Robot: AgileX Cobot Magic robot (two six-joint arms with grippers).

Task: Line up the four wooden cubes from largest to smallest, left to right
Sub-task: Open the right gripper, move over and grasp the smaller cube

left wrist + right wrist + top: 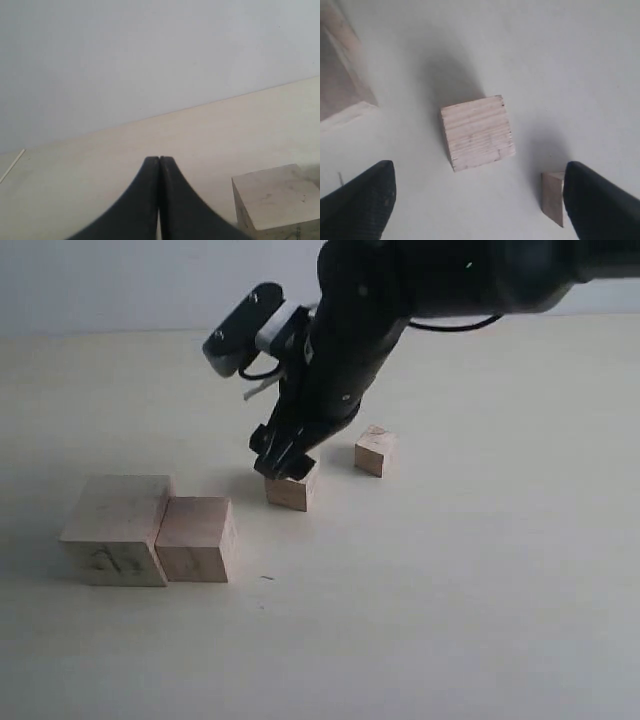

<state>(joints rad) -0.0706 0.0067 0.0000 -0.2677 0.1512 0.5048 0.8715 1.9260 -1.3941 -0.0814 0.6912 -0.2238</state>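
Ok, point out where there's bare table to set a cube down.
Bare table lies right of the smallest cube and along the near side of all four. Crowded: the left, where the largest cube touches the second cube, and where the right end effector hovers over the third cube.

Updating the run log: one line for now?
right gripper: open over third-largest cube | left gripper: shut | largest cube, second cube: touching

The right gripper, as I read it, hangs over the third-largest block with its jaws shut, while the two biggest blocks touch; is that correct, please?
Not quite: the right gripper has its jaws open, not shut. The right wrist view shows them spread wide on either side of the third-largest block, clear of it. The largest block and second-largest block do touch.
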